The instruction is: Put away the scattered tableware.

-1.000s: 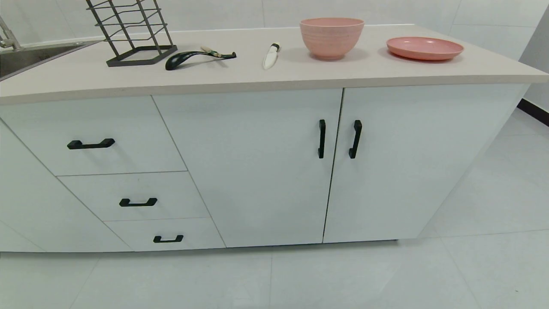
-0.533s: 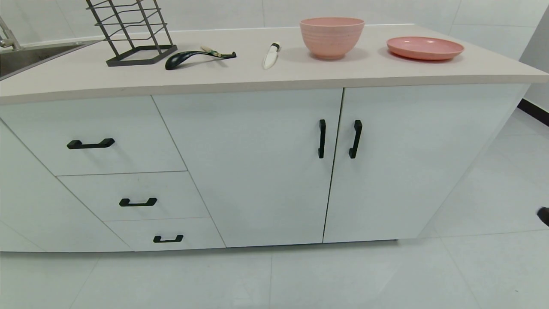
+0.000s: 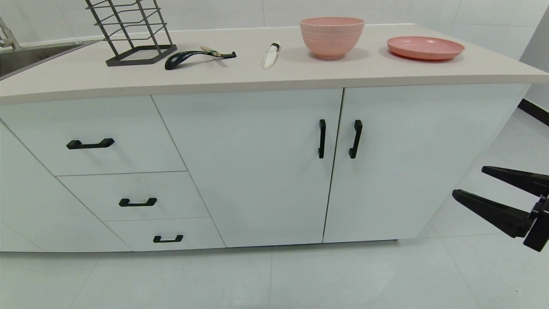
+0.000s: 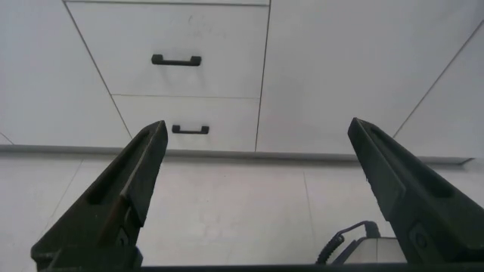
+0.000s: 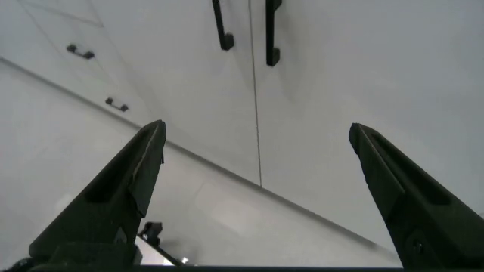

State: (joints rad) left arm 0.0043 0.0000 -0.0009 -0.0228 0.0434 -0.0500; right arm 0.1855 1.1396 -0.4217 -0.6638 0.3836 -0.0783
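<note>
Nothing picked up yet, by the look of it. All the tableware sitting on the counter (image 3: pixel 257 79) along the top of the head view: pink bowl (image 3: pixel 331 36) upper middle, pink plate (image 3: pixel 424 47) upper right, near the bowl but not touching it, white knife (image 3: pixel 270 56) just left of the bowl, black spoon (image 3: pixel 188 58) further left beside the foot of a wire rack (image 3: pixel 131 34). Sink (image 3: pixel 25 58) at the far upper left edge.

Right gripper (image 3: pixel 467 181) poking in at the lower right edge of the frame, jaws wide apart, nothing between them, level with the cupboard doors (image 3: pixel 257 163) and well below the counter top. Left gripper (image 4: pixel 257 125), seen from its own wrist camera: jaws spread wide too, empty, facing the lower drawers (image 4: pixel 189 45) down near the floor.

Key bit for the next move: up and to the left from the right jaws to the plate and bowl, so probably a job for the right arm, being on that side. Knife lying lengthwise away from the front edge, white end nearest the camera. Spoon lying across the frame, scoop at the left, handle running right. Worth rising well clear of the counter edge before reaching in.
</note>
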